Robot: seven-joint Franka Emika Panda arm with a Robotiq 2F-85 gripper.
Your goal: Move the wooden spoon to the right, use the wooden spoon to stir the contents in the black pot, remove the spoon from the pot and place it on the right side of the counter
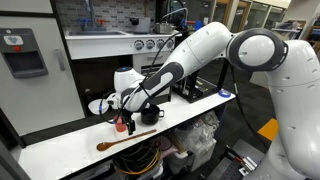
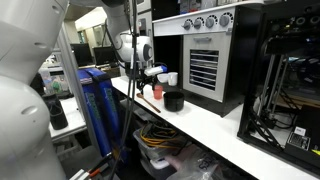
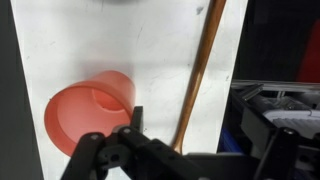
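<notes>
The wooden spoon [image 1: 125, 141] lies flat on the white counter [image 1: 60, 148], near its front edge. In the wrist view its handle [image 3: 200, 75] runs up the counter between my fingers. The black pot [image 1: 150, 115] stands just behind the spoon and shows in both exterior views [image 2: 174, 100]. My gripper [image 1: 129, 122] hangs over the spoon's handle beside the pot, open, with nothing held [image 3: 195, 135]. Both fingers show dark at the lower edge of the wrist view. The fingertips are several centimetres above the spoon.
A small red cup [image 3: 88, 110] stands upright next to my gripper [image 2: 140, 78], also seen in both exterior views [image 1: 120, 125] [image 2: 157, 91]. A white mug [image 2: 171, 78] stands behind it. A toy stove [image 2: 210, 45] rises at the counter's back.
</notes>
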